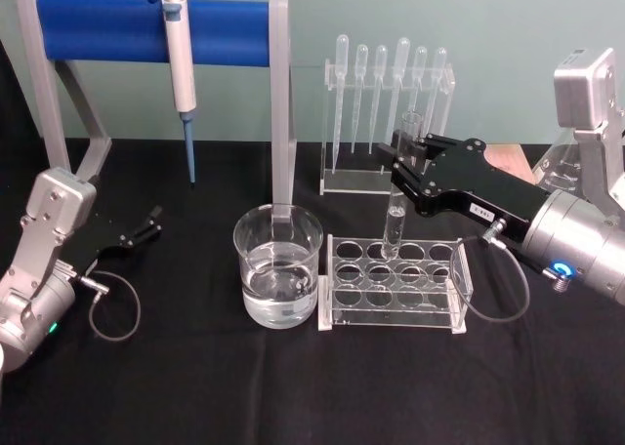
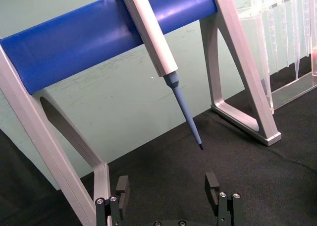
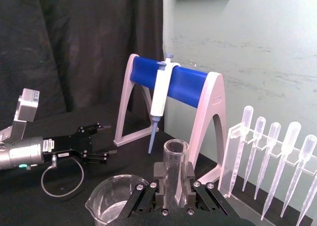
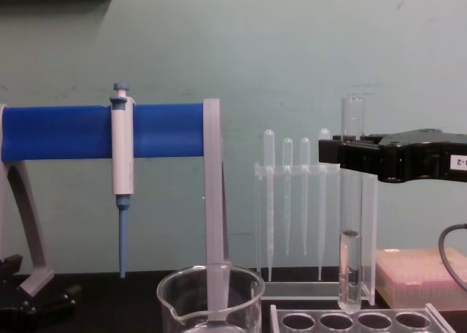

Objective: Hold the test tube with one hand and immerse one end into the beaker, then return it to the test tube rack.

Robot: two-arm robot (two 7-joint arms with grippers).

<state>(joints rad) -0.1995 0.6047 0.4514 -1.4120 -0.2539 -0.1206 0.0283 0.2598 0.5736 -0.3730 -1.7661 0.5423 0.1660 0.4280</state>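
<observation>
My right gripper [image 1: 403,168] is shut on the test tube [image 1: 395,221] and holds it upright by its upper part. The tube's round bottom hangs just above a back hole of the clear tube rack [image 1: 391,314]. In the chest view the tube [image 4: 351,223] carries some liquid in its lower part, with the gripper [image 4: 341,155] closed on it from the right. The right wrist view shows the tube [image 3: 176,164] standing between the black fingers [image 3: 157,184]. The beaker [image 1: 250,260], part-filled with water, stands left of the rack. My left gripper [image 1: 151,221] rests open at the far left.
A blue-barred stand [image 1: 146,27] with a blue-and-white pipette [image 1: 180,64] hanging from it rises behind the beaker. A clear holder with several plastic pipettes [image 1: 386,84] stands behind the rack. A pink box [image 4: 419,274] sits at the right. Black cloth covers the table.
</observation>
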